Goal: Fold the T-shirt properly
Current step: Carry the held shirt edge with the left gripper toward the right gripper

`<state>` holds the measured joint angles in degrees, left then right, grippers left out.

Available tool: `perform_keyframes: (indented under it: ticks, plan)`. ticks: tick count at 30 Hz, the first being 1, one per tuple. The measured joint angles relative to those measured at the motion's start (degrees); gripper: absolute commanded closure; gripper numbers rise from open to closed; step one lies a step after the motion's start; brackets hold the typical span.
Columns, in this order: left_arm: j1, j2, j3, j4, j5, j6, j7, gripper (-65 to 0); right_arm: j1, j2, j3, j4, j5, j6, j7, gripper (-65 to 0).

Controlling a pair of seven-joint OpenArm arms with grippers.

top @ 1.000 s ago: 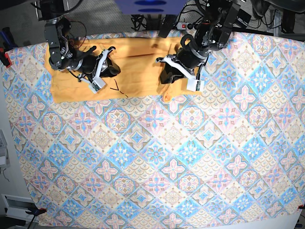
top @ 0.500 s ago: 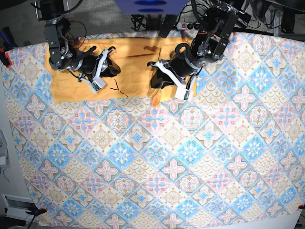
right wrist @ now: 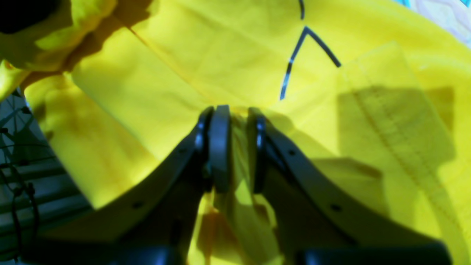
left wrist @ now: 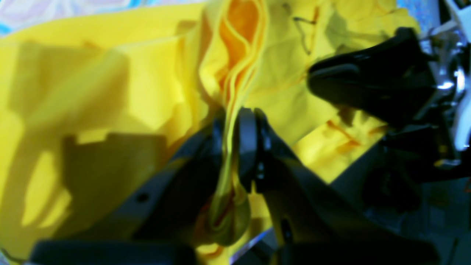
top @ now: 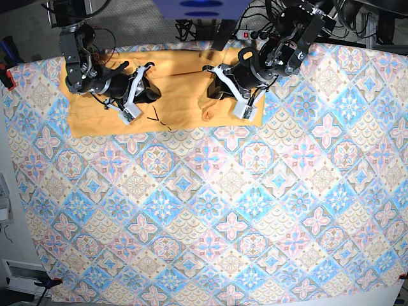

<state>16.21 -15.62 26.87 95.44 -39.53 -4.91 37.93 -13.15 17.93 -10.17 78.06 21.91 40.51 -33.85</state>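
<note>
The pale orange T-shirt (top: 178, 80) lies along the far edge of the table, its right end bunched. Its dark scribble print (top: 157, 118) shows near the front hem and again close up as print (right wrist: 305, 48). My left gripper (top: 209, 95) is shut on a folded ridge of the T-shirt (left wrist: 110, 92), and the cloth runs down between the gripper's (left wrist: 230, 121) jaws. My right gripper (top: 152, 95) rests on the shirt's left half. In the right wrist view, this gripper (right wrist: 233, 117) pinches a pleat of the T-shirt (right wrist: 165, 66).
The blue-pink patterned tablecloth (top: 210, 210) covers the whole table. Cables and a power strip (top: 245, 33) lie just behind the far edge. A red clamp (top: 6, 78) sits at the left edge. The right gripper's black body (left wrist: 368, 84) is well apart from my left gripper.
My left gripper has moved toward my right gripper, dragging the shirt's right end inward over the rest. The right arm has stayed still.
</note>
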Motion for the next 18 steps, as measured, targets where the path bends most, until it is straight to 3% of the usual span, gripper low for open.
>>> perform_keyframes:
  ticks: [18]
  plan:
    - [-1.22,0.20,0.42,-2.14,0.02,0.22,-2.80,-8.7,-0.04,-0.15,0.00,1.46,-0.66,-0.13,-0.96,-8.6]
